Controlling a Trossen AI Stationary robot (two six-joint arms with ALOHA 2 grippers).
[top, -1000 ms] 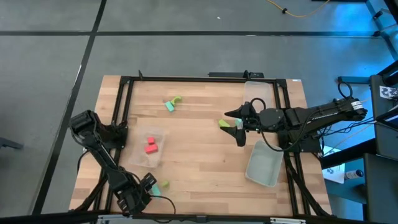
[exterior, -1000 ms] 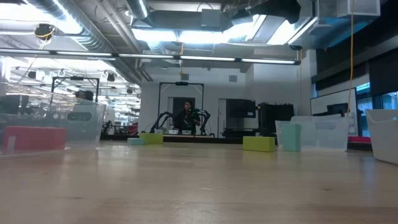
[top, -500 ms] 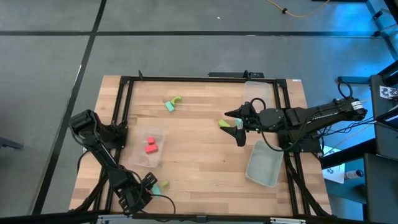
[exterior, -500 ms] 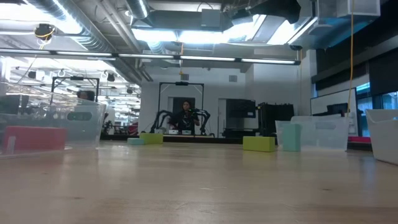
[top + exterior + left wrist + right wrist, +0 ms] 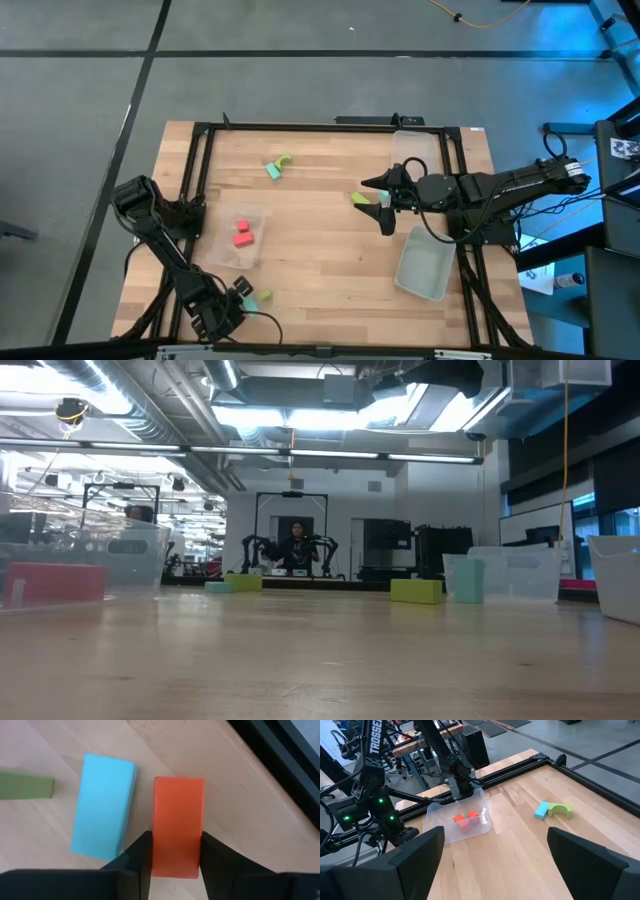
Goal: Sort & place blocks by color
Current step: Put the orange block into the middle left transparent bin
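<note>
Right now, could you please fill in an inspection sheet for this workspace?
Surface: wooden table, inside a black frame.
Job's things: two red blocks in a clear tray; a teal block beside a green arch; another red block between the left hand's fingers.
Clutter: empty clear tray.
Grippers: left hand closing on that red block; right hand open, mid-table.
Cables: yellow cord on the floor.
Surroundings: a person behind another rig.
</note>
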